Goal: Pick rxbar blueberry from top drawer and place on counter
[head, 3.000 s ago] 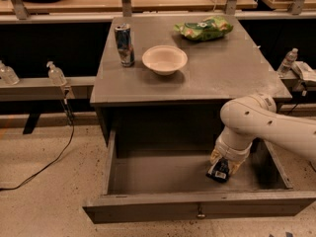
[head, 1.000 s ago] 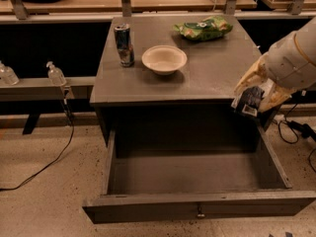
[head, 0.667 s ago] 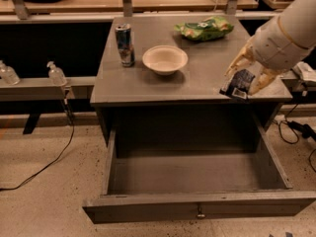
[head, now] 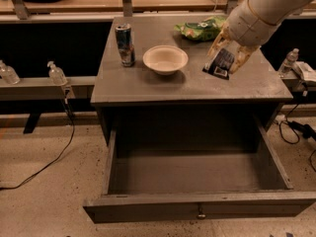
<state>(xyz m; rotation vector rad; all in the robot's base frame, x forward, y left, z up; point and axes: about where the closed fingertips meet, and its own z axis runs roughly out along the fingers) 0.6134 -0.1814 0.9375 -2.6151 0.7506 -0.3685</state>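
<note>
Fingers of the hand [head: 226,58] pinch the rxbar blueberry [head: 220,63], held tilted over the right part of the surface [head: 148,85]. Left of the hand sits a white bowl [head: 165,59], farther left a can [head: 125,44]; behind it lies a green chip bag [head: 200,28]. Below it, the top drawer [head: 197,174] stands pulled open.
</note>
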